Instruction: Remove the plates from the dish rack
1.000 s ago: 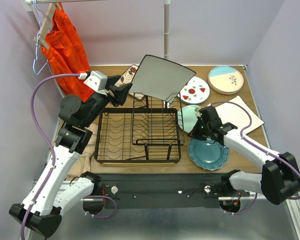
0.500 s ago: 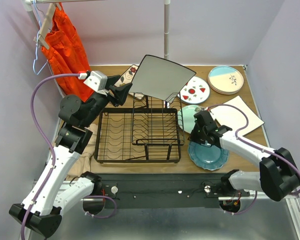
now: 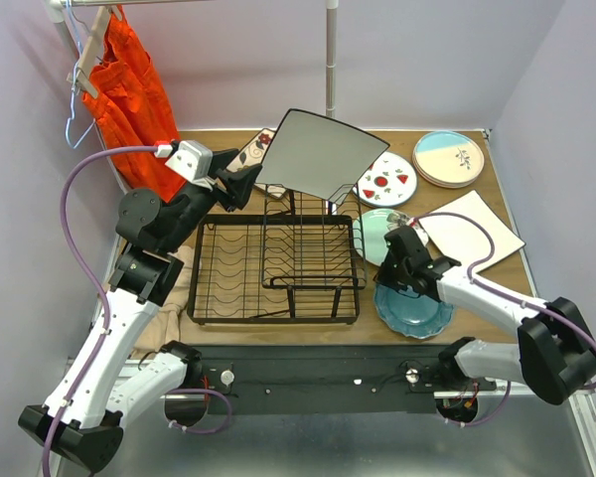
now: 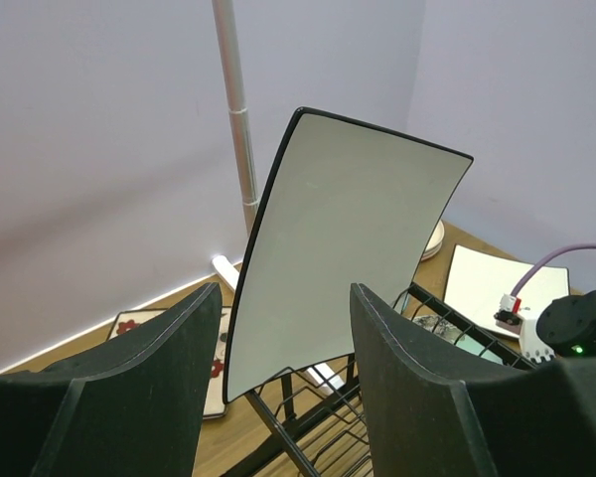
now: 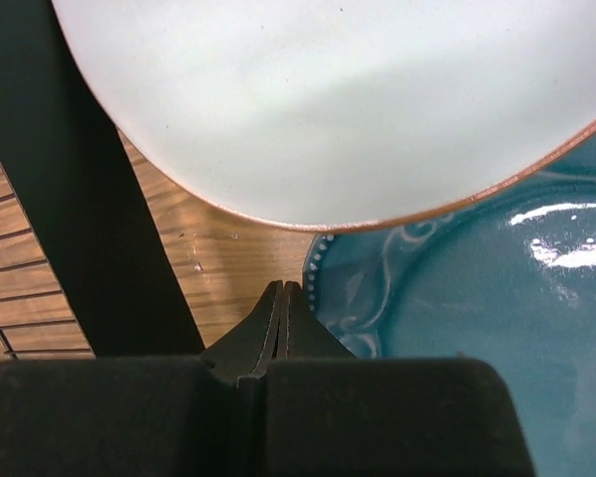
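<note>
we count at least eight plates and one dish rack [image 3: 228, 278]. a single large square white plate [image 3: 323, 154] with a dark rim stands tilted in the rack's raised tier. the others lie on the table [image 3: 492, 199]:
- a flower-print plate [image 3: 258, 147] behind the rack's far left corner
- a red-fruit plate [image 3: 385, 182]
- a stack of cream and light blue plates at the far right corner
- a flat white square plate [image 3: 472, 231]
- a mint plate [image 3: 372, 234] just right of the rack
- a dark teal scalloped plate [image 3: 417, 308] nearest the arm bases

one orange garment [image 3: 129, 94] hangs at far left.

we see two arms. the left arm rises folded beside the rack, with the left gripper [image 3: 243, 177] raised by the standing plate's left edge. its fingers are spread wide and pinch nothing; in the wrist view the plate stands beyond the gap.

the right arm stretches low over the teal plate. the right gripper [image 3: 385, 281] has its fingers pressed together on nothing. their tip is over bare wood between the mint and teal plates.
</note>
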